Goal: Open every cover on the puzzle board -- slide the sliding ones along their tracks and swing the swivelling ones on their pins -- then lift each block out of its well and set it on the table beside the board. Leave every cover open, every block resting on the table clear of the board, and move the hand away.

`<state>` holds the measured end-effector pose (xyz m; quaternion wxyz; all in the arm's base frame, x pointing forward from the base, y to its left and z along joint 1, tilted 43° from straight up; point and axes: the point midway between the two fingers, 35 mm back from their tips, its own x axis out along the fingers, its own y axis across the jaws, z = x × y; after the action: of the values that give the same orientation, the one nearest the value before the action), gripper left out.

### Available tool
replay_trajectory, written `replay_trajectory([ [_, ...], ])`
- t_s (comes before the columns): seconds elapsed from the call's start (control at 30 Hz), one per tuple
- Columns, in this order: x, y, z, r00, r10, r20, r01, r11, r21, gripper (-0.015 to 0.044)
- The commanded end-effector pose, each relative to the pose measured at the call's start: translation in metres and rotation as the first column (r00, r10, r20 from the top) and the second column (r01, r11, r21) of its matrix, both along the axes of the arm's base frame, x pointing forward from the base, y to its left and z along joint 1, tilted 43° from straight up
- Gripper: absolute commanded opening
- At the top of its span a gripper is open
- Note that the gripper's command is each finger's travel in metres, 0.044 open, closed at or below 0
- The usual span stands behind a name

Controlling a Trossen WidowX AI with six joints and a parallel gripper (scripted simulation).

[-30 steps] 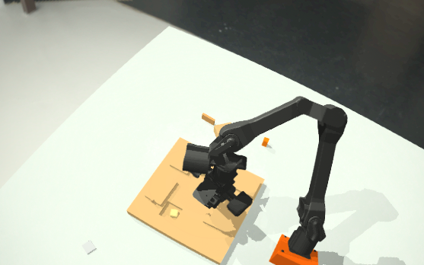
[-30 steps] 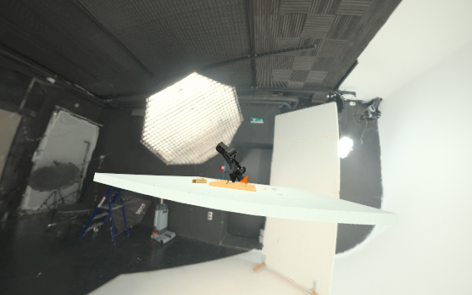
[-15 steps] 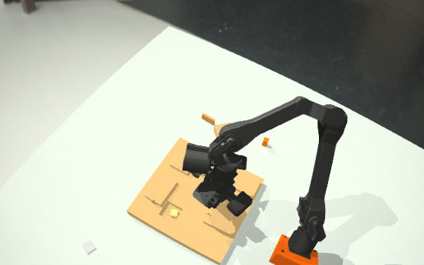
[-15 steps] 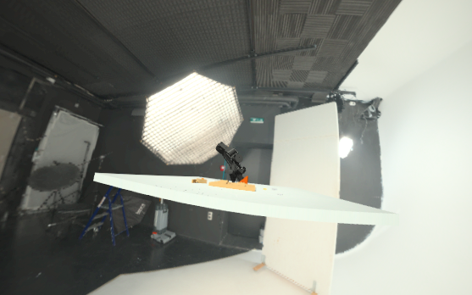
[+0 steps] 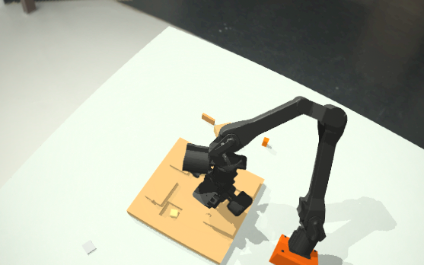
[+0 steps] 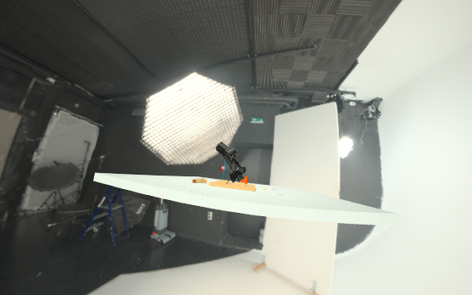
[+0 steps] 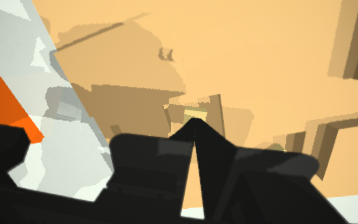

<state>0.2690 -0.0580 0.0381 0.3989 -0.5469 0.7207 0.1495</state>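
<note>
The top view is bright, its white tabletop (image 5: 102, 152) (image 6: 245, 203) nearly washed out, with pale grey shadows of the arm (image 5: 323, 167) (image 6: 230, 158) falling on its right part. In the exterior view a large glowing softbox (image 6: 191, 120) and a smaller glaring lamp (image 6: 346, 147) stand out against a dim room; the wide view bends the tabletop's edge. The wrist view shows brown shadows with jagged edges across the puzzle board (image 7: 260, 55).
</note>
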Motion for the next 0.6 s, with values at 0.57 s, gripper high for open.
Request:
replay_trajectory([
  [0.57, 0.0006, 0.0099, 0.0076, 1.000, -0.013, 0.010, 0.013, 1.000, -0.008, 0.0000],
])
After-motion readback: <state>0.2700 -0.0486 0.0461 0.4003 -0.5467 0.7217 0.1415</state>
